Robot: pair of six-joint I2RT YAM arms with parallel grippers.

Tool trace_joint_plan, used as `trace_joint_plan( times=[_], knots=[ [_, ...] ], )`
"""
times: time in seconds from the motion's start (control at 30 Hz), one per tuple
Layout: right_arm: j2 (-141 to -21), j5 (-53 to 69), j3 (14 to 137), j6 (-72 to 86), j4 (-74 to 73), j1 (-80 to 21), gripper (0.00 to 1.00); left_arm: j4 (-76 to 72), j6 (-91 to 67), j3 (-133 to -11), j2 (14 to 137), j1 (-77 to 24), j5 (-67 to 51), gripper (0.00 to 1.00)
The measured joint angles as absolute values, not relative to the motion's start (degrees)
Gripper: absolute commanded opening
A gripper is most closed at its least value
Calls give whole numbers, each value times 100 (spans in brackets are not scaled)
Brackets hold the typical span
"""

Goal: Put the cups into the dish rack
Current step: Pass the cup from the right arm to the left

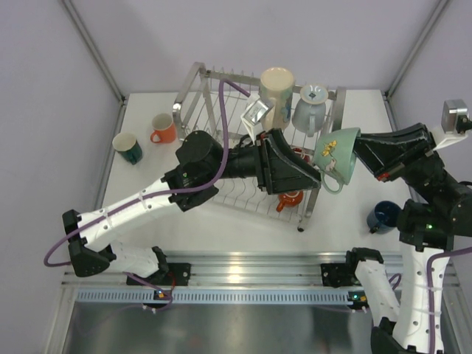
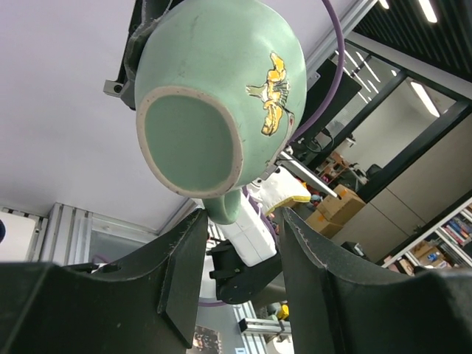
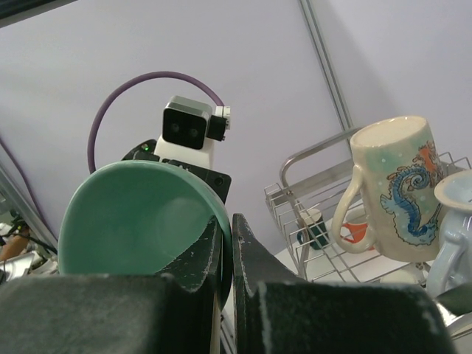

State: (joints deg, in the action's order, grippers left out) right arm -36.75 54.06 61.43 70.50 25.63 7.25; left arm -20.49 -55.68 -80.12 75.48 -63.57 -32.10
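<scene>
Mint cup point(image 1: 338, 153) aloft, tipped sideways, at right end of rack point(image 1: 189, 87). Right gripper point(image 3: 227, 221): fingers pinch cup wall at rim. Left gripper point(image 2: 242, 217): fingers spread either side of cup handle, contact unclear. Cream mug point(image 1: 276, 88) on rack top tier.
</scene>
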Motion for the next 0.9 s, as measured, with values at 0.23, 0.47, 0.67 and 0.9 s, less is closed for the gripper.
trace_joint_plan(
  times=[0.23,0.47,0.67,0.9],
  knots=[
    [-3673,5535,6390,6746,2163,711,0,-1874,-5371,-8012,7540,-6377,-2993,50],
    [-3671,5535,6451,6683,2062,711,0,-1688,-5214,-8014,7430,-6386,-2814,51],
    [-3673,5511,6335,6906,2373,707,0,-1789,-5284,-8106,7568,-6386,-2923,51],
    [-3680,5468,6211,7061,2591,690,0,-2147,-5568,-8154,7872,-6386,-3162,48]
  ],
)
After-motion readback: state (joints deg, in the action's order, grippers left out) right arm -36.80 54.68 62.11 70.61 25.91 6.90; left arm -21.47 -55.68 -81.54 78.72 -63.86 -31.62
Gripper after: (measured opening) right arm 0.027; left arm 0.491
